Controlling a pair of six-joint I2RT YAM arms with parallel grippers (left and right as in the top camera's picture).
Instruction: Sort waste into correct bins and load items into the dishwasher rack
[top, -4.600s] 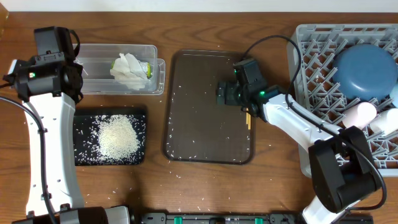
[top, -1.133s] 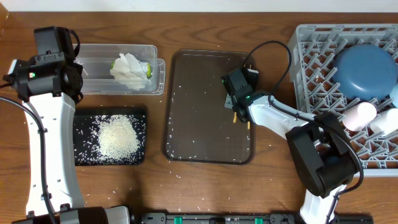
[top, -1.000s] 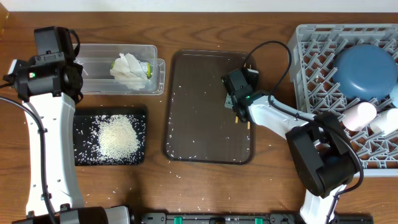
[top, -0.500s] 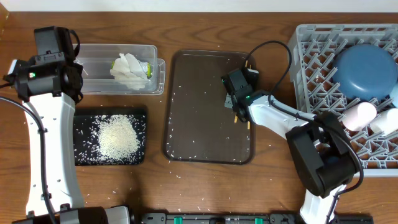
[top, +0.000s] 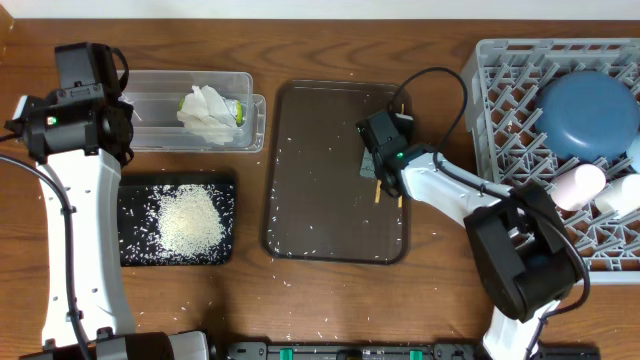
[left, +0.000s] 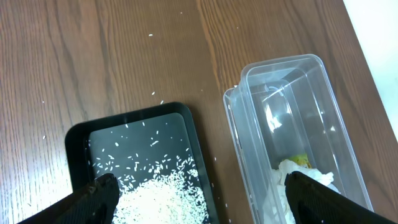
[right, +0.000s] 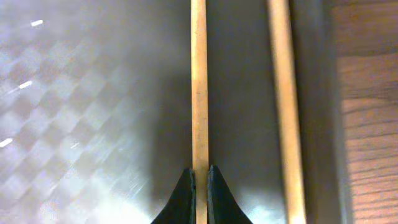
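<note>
My right gripper is shut on one wooden chopstick low over the brown serving tray, near its right side. The second chopstick lies parallel beside it along the tray's right rim. From above, the right gripper points toward the left, with the held chopstick sticking out past it. My left gripper hangs open and empty above the black tray of rice and the clear tub. The tub holds the tissue and wrapper.
The grey dishwasher rack at the right holds the dark-blue dish, pink cup, white cup and light-blue bowl. Stray rice grains dot the brown tray and the wooden table.
My right gripper's jaws have closed on the chopstick, and its free end has swung slightly. The left arm has not moved.
</note>
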